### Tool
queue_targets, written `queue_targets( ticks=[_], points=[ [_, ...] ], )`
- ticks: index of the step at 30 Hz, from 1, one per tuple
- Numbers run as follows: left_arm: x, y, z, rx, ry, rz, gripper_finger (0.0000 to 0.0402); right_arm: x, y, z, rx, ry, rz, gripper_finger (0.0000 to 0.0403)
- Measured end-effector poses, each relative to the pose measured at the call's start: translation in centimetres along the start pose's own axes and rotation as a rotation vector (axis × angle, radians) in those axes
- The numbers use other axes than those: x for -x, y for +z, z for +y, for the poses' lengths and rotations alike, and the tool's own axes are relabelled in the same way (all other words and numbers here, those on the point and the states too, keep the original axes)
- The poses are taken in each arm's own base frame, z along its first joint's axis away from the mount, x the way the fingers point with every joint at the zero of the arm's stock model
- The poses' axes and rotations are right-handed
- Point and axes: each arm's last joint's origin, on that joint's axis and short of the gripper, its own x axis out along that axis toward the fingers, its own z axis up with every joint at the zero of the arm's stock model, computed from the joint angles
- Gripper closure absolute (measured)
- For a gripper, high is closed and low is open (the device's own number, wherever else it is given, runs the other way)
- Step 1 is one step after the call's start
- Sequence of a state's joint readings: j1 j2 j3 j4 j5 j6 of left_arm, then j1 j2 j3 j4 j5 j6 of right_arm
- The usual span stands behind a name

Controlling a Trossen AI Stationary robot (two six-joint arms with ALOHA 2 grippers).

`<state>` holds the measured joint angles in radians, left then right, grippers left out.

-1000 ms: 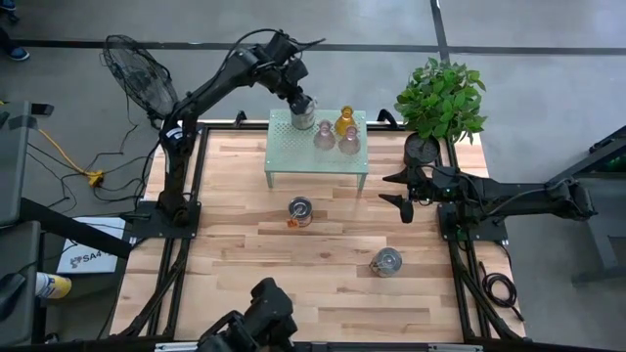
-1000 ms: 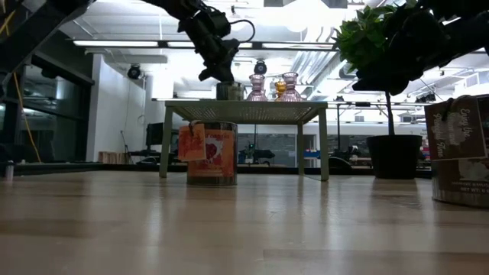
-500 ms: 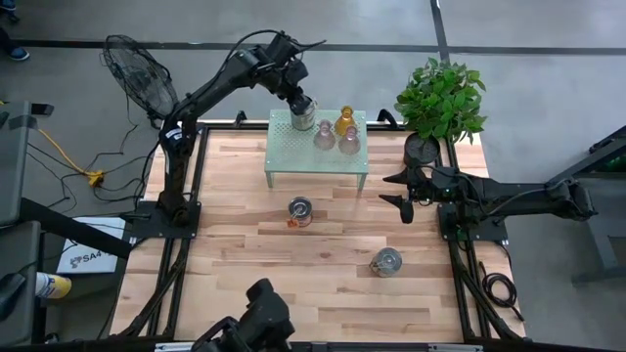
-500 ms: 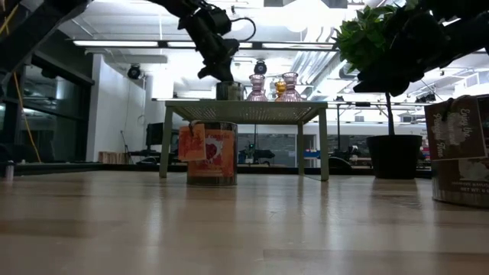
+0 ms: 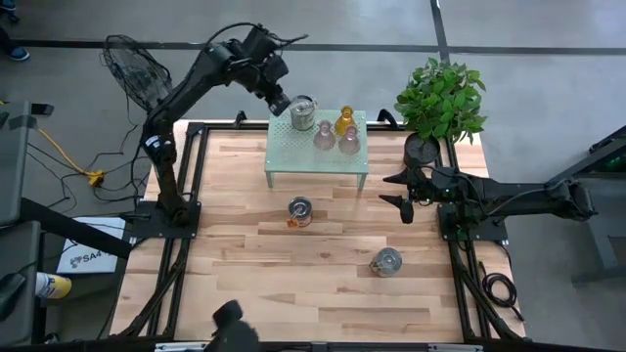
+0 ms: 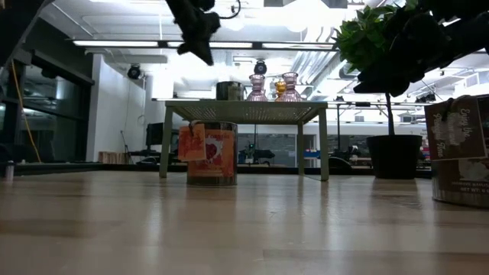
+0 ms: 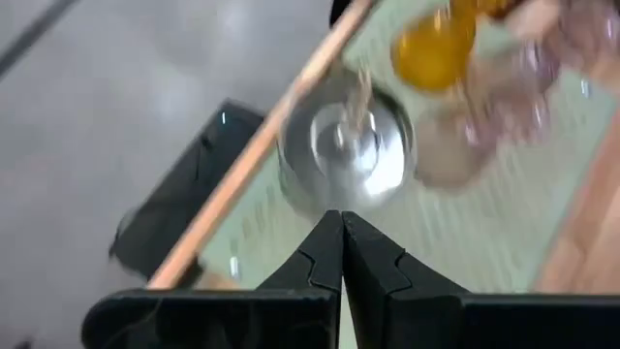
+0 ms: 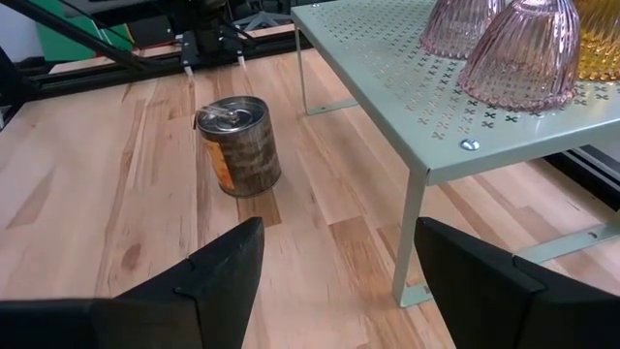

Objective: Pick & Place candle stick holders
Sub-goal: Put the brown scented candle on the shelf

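Left gripper (image 5: 277, 100), pressed together and empty, hangs just left of silver holder (image 5: 302, 112) near stand (image 5: 293, 156) edge: a sideways brush could topple it.

Left pincer (image 5: 278, 101) closed, right pincer (image 5: 396, 191) agape

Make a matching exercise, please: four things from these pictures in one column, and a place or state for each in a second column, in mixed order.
Things:
1. left claw
2. right claw
3. amber holder
4. silver holder with an orange label

Places or states:
a. on the wooden table, in front of the stand
b. shut, empty, beside the stand's back left corner
c. on the green stand
d. open, right of the stand

Pairs: 1-b, 2-d, 3-c, 4-a
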<state>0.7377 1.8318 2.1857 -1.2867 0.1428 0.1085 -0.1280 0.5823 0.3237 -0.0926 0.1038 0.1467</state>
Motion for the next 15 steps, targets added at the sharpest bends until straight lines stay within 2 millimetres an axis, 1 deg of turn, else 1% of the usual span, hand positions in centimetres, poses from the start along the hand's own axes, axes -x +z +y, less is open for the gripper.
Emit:
queue_targets(
  ticks=[3,7,12,15],
  points=[
    [1.5,-1.1,-1.2,-0.013,0.012,0.076,0.0401,0.0,0.0,0.0,0.015,0.000,0.000,0.0139],
    [3.4,-2.5,-3.2,-0.043,0.048,0.149,0.0401,0.0,0.0,0.0,0.017,-0.002,0.000,0.0139],
    [5.2,-3.5,-6.1,-0.061,0.111,0.173,0.0401,0.0,0.0,0.0,0.017,-0.002,0.000,0.0139],
    [5.7,-4.1,-7.8,-0.073,0.119,0.163,0.0401,0.0,0.0,0.0,0.017,-0.002,0.002,0.0139]
  ],
)
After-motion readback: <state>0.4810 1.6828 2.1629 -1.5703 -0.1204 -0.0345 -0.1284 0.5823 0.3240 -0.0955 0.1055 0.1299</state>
